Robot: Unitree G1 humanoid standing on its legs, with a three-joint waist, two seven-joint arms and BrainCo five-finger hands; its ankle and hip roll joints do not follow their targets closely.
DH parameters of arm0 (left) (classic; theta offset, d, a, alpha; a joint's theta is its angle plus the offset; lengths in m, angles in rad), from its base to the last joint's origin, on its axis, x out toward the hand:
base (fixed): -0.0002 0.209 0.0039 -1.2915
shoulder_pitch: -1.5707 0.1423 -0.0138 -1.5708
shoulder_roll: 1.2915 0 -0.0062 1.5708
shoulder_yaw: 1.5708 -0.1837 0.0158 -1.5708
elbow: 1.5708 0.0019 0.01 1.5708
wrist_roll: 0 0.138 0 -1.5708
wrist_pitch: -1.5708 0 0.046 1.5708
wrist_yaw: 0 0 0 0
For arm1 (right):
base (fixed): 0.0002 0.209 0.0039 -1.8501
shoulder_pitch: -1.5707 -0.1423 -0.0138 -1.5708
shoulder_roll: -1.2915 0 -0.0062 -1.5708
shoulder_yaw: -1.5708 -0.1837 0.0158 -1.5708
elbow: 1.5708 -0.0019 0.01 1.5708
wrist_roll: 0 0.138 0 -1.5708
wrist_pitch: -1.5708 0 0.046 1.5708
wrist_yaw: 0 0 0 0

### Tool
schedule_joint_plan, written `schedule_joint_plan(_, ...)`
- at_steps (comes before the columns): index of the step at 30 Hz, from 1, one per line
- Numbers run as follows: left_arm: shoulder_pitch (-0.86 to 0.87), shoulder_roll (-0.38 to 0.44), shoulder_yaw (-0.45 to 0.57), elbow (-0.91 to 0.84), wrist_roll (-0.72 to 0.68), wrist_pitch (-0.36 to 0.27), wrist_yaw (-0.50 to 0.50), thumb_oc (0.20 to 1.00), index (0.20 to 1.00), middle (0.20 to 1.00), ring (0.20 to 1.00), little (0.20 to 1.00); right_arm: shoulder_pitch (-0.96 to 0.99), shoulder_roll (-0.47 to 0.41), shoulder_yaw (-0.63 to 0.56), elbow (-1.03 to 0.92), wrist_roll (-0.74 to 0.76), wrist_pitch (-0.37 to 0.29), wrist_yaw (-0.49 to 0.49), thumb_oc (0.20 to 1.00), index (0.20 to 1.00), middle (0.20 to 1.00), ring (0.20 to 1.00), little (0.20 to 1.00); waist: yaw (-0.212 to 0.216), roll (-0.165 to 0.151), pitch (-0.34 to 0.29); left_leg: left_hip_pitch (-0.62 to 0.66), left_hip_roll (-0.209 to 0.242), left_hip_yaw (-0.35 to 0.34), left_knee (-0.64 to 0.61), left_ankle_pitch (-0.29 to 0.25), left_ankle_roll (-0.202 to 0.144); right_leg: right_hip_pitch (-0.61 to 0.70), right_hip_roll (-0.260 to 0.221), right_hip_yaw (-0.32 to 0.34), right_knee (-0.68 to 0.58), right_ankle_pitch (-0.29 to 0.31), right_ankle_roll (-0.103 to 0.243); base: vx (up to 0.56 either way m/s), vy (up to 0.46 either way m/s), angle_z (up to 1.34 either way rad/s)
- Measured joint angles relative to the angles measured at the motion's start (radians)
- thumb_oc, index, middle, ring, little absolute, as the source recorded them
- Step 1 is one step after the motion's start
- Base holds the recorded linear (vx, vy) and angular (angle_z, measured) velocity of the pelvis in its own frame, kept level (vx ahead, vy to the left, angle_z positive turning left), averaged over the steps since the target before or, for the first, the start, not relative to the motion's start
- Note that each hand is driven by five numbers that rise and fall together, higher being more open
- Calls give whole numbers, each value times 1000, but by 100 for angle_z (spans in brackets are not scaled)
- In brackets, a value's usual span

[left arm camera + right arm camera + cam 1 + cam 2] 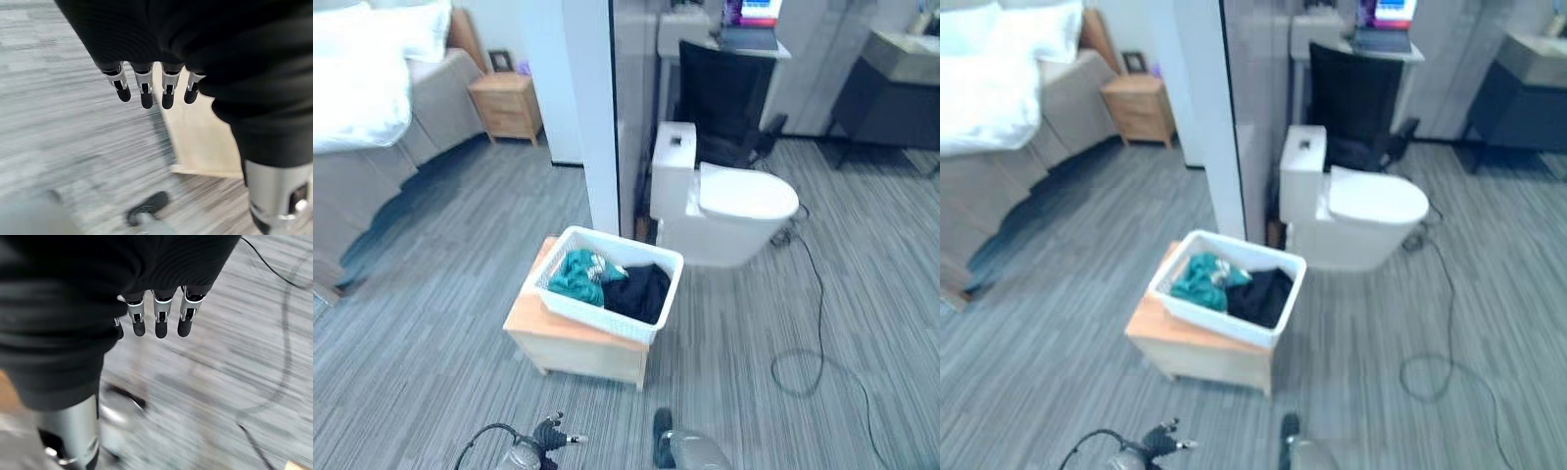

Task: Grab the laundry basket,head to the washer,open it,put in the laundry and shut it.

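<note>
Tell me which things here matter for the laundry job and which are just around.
For the job: white laundry basket, teal garment and dark garment inside it, wooden stool under it.

Just around: toilet, bed, nightstand, black chair.

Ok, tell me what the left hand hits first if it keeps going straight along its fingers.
Probably the floor. In its wrist view the left hand hangs open, fingers straight toward the grey striped flooring, just beside the wooden stand. Depth is unclear, so it might graze the stand's edge.
</note>
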State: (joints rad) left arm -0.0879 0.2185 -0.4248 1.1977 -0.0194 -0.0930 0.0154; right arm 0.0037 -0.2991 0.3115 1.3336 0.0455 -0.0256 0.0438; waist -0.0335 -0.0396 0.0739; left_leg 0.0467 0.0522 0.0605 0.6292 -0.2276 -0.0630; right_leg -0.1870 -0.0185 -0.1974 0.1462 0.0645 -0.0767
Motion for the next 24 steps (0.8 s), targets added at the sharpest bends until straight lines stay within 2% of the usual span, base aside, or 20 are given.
schedule_joint_plan(1,1,-4,17,-5,-1,0,0,1000,1000,1000,1000,1000,-3,-14,-6,-17,4,-1,1,1000,1000,1000,1000,1000,-2,7,-4,-79,6,-19,98,120,0,12,23,8,-28,-8,-23,248,-255,-23)
schedule_joint_plan(2,-15,-1,9,-3,-2,1,2,1000,1000,1000,1000,1000,-19,-19,-7,-10,18,-4,1,1000,1000,1000,1000,1000,4,8,13,-167,43,-17,258,253,3,57,49,7,-76,-1,-40,186,-60,-16)
schedule_joint_plan(3,-22,16,18,-14,-10,-1,-1,1000,1000,1000,1000,1000,-29,-10,2,-3,20,2,-1,1000,1000,1000,1000,1000,13,-7,22,-197,71,1,281,204,9,101,57,8,-122,11,-40,114,-37,-22)
schedule_joint_plan(4,-28,31,19,-10,-10,-1,0,1000,1000,1000,1000,1000,-26,-3,8,0,20,-2,-2,1000,1000,1000,1000,1000,15,-36,23,-223,78,9,208,153,10,126,58,8,-142,12,-44,238,-28,-18)
schedule_joint_plan(6,-32,53,18,-31,-11,-1,1,1000,1000,1000,1000,1000,-36,0,7,-7,21,0,-1,1000,1000,1000,1000,1000,16,-69,30,-230,80,6,-79,143,9,183,63,27,-186,-4,-40,223,23,-12)
schedule_joint_plan(7,-31,55,19,-38,-12,-1,1,1000,1000,1000,1000,1000,-37,-5,7,-10,21,1,-2,1000,1000,1000,1000,1000,17,-80,37,-211,79,-1,-260,163,-18,208,66,38,-212,-2,-39,208,58,-29)
schedule_joint_plan(8,-29,53,18,-43,-12,-2,2,1000,1000,1000,1000,1000,-43,-10,7,-10,21,0,-3,1000,1000,1000,1000,1000,20,-77,42,-187,79,-33,-473,200,-68,230,78,58,-232,2,-32,184,57,-44)
schedule_joint_plan(9,-25,51,18,-43,-13,-2,2,1000,1000,1000,1000,1000,-51,-15,8,-10,21,0,-4,1000,1000,1000,1000,1000,22,-66,45,-167,82,-78,-606,231,-91,242,91,71,-232,-3,-21,169,33,-78)
schedule_joint_plan(10,-24,52,19,-41,-20,-2,2,1000,1000,1000,1000,1000,-67,-18,10,-12,21,-2,-12,1000,1000,1000,1000,1000,25,-47,55,-163,93,-220,-727,284,-101,269,119,112,-232,-6,-18,302,82,-135)
schedule_joint_plan(11,-17,55,20,-52,-20,-2,3,1000,1000,1000,1000,1000,-76,-21,36,-31,19,-11,-18,1000,1000,1000,1000,1000,35,-42,51,-177,82,-268,-676,298,-102,292,124,137,-233,-19,-32,311,111,-138)
schedule_joint_plan(12,-9,51,18,-49,-20,1,3,1000,1000,1000,1000,1000,-62,-24,44,-31,18,-17,-18,1000,1000,1000,1000,1000,22,-29,43,-172,77,-256,-625,305,-97,314,123,138,-232,-41,-40,306,153,-83)
schedule_joint_plan(13,-5,51,17,-48,-19,-1,1,1000,1000,1000,1000,1000,-43,-24,43,-32,18,-17,-18,1000,1000,1000,1000,1000,9,-24,35,-155,81,-232,-627,305,-96,327,122,135,-232,-49,-34,162,126,-10)
schedule_joint_plan(15,2,51,17,-46,-19,-2,1,1000,1000,1000,1000,1000,-15,-24,43,-17,18,-13,-17,1000,1000,1000,1000,1000,11,-17,26,-100,81,-212,-664,305,-91,336,115,145,-232,-61,-15,161,142,-8)
schedule_joint_plan(16,15,51,15,-44,-19,-2,0,1000,1000,1000,1000,1000,-9,-26,29,-9,19,-11,-18,1000,1000,1000,1000,1000,14,-6,19,-52,78,-203,-696,307,-83,337,107,162,-232,-67,-5,106,93,-24)
schedule_joint_plan(17,24,50,15,-46,-19,-2,0,1000,1000,1000,1000,1000,-3,-29,11,-10,19,-11,-18,1000,1000,1000,1000,1000,13,9,15,-26,80,-181,-700,329,-55,337,110,165,-232,-75,8,76,79,-3)
schedule_joint_plan(18,28,51,16,-49,-20,-2,0,1000,1000,1000,1000,1000,4,-29,10,-10,20,-11,-18,1000,1000,1000,1000,1000,3,21,15,-14,78,-175,-720,314,-54,341,108,158,-232,-81,19,48,55,18)
schedule_joint_plan(19,33,57,19,-57,-20,-1,1,1000,1000,1000,1000,1000,7,-20,1,-11,21,-10,-15,1000,1000,1000,1000,1000,11,18,16,-13,66,-175,-719,313,-52,337,95,159,-225,-88,35,78,100,8)
schedule_joint_plan(20,68,77,30,-118,-21,-4,0,1000,1000,1000,1000,1000,12,-12,-41,-21,26,-13,-15,1000,1000,1000,1000,1000,21,16,12,-11,51,-157,-719,302,-37,327,77,166,-212,-102,55,31,45,-5)
schedule_joint_plan(23,170,123,86,-296,-60,1,-4,1000,1000,1000,1000,1000,15,-5,-117,-53,71,-21,-16,1000,1000,1000,1000,1000,21,19,14,-11,25,-155,-720,296,-26,321,50,166,-199,-117,78,55,41,-5)
schedule_joint_plan(24,319,164,189,-530,-96,21,-33,1000,1000,1000,1000,1000,40,-3,-179,-102,104,-18,-9,1000,1000,1000,1000,1000,37,29,18,-7,14,-149,-720,290,-18,322,36,169,-197,-121,83,74,27,-10)
